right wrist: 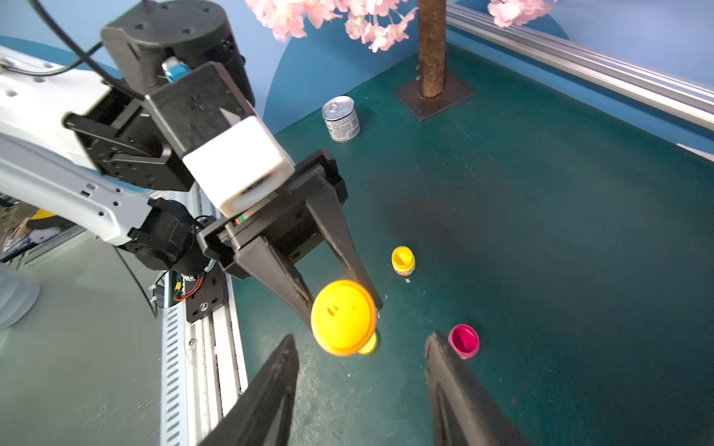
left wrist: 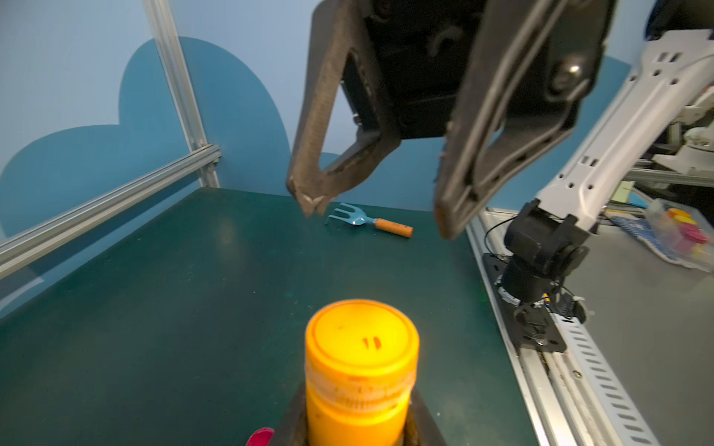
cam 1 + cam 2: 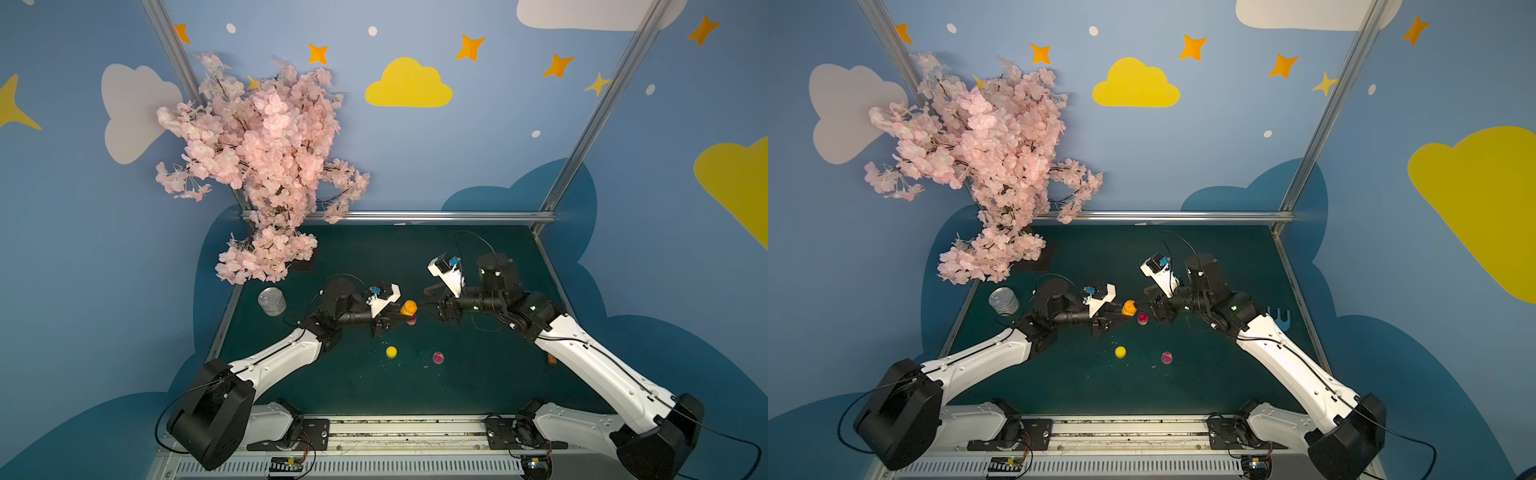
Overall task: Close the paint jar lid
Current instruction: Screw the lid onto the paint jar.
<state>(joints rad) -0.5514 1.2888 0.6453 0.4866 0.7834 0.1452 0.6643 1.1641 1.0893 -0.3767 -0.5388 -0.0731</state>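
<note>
An orange paint jar (image 3: 409,307) (image 3: 1128,307) (image 2: 359,401) is held above the green table, and my left gripper (image 3: 397,319) (image 2: 359,428) is shut on its body. An orange lid (image 2: 361,340) (image 1: 343,316) sits on the jar's top, over a pale threaded band. My right gripper (image 3: 426,300) (image 2: 376,210) (image 1: 361,361) faces the lid from a short distance. It is open, its fingers are wide apart, and nothing is between them. It does not touch the lid.
A small yellow jar (image 3: 391,352) (image 1: 403,261) and pink pots (image 3: 438,357) (image 3: 1142,318) (image 1: 463,340) stand on the table near the front. A tin can (image 3: 272,301) and a pink blossom tree (image 3: 257,166) are at the left. A blue hand rake (image 2: 369,224) lies at the right.
</note>
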